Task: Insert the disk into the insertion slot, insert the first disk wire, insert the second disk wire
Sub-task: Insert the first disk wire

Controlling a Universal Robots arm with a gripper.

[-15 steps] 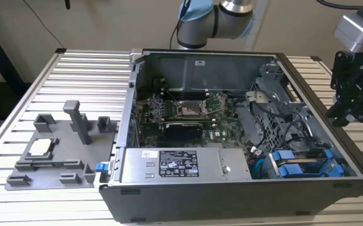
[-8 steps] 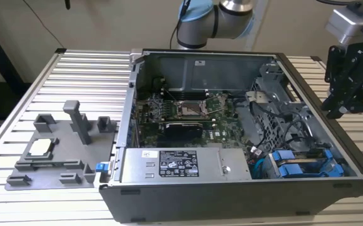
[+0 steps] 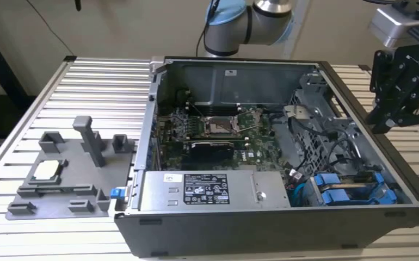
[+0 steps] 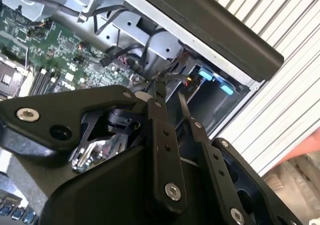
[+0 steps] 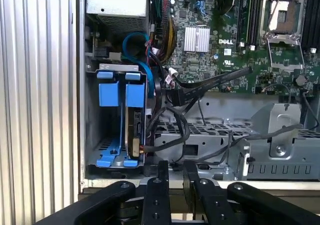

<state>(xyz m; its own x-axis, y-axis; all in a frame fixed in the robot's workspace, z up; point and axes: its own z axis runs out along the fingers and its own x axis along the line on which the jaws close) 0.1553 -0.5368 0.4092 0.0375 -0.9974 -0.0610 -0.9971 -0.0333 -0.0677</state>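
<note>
Hangs, as the gripper [image 5: 176,166], just outside the open computer case [image 3: 267,231], above the side wall at the exterior view's right. Shows in both wrist views two black fingers [image 4: 161,135], parallel and close, with only a narrow gap between the tips. Grips nothing visible in that gap and touches nothing. Points toward the case corner with the grey sheet-metal drive cage.

In the insertion slot [image 5: 120,68]: the disk [image 5: 134,92], already seated, blue carrier front outward, a strip of the drive's edge visible behind it. Just beside it in the same cage, a second blue carrier [image 5: 107,92], the two fronts almost touching.

Next to the cage, black cables [image 5: 215,78] looping between the motherboard [image 5: 225,35] and the disk's side. Cannot tell whether any of them is plugged into the disk. Above the cage, a blue cable [image 5: 132,42] arching below the power supply [image 5: 117,0].

Under the case, a slatted metal table [image 3: 86,92]. At the exterior view's left of the case, a grey fixture plate [image 3: 86,190] with upright blocks, well apart from the gripper, and a pale flat square part [image 3: 46,169] lying in one of its recesses.
</note>
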